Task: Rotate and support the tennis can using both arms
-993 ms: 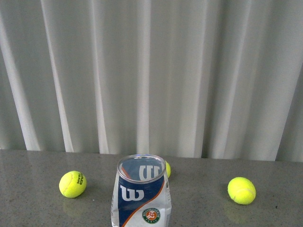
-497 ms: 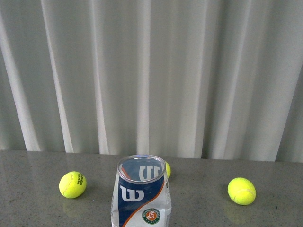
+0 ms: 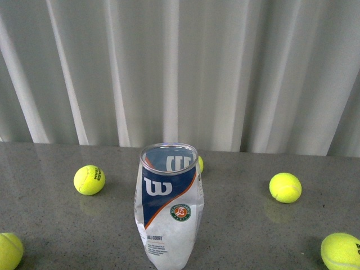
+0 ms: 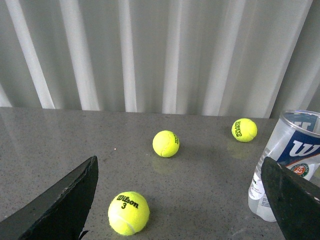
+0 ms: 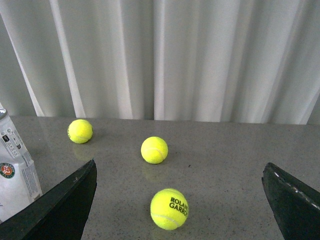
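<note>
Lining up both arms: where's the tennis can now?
Front view: the tennis can stands upright at table centre, near edge, a yellow ball just behind it.

- The tennis can (image 3: 169, 208) — clear glossy plastic, with a creased printed label.
- The surface (image 3: 242, 225) — grey speckled stone look, polished enough to mirror faintly.
- The tennis balls (image 4: 128, 213) are fuzzy yellow felt.
- The curtain (image 3: 225, 67) is matt white cloth, hanging in folds.
- The left gripper (image 4: 182, 207) has matt black fingers (image 4: 65, 197) with rough edges.

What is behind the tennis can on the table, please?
Behind the tennis can the front view shows the edge of one yellow tennis ball, beside the rim. The can covers most of it. Further back hangs a white curtain.
</note>
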Controlling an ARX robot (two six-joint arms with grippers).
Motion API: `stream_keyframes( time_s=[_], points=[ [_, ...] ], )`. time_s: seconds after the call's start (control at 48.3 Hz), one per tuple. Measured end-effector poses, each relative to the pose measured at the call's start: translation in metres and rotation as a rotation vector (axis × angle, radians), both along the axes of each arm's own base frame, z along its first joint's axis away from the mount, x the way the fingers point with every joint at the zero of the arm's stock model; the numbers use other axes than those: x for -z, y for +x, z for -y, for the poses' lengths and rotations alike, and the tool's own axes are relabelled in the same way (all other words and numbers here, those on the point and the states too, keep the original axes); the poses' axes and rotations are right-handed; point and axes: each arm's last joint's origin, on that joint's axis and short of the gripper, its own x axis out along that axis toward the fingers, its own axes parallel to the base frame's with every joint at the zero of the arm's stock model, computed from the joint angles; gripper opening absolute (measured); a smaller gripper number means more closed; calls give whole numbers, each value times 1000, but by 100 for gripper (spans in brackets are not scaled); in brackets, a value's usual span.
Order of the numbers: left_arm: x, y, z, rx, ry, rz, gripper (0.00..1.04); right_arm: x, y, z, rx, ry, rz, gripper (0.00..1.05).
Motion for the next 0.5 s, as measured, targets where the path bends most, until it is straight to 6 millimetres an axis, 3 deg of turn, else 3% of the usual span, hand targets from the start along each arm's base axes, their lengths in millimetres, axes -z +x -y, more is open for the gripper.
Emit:
stream_keyframes(
  time_s=[0.497],
  points=[
    [0, 0, 0, 0, 0, 0, 98, 0, 0, 0, 0, 0, 0, 98]
  ],
)
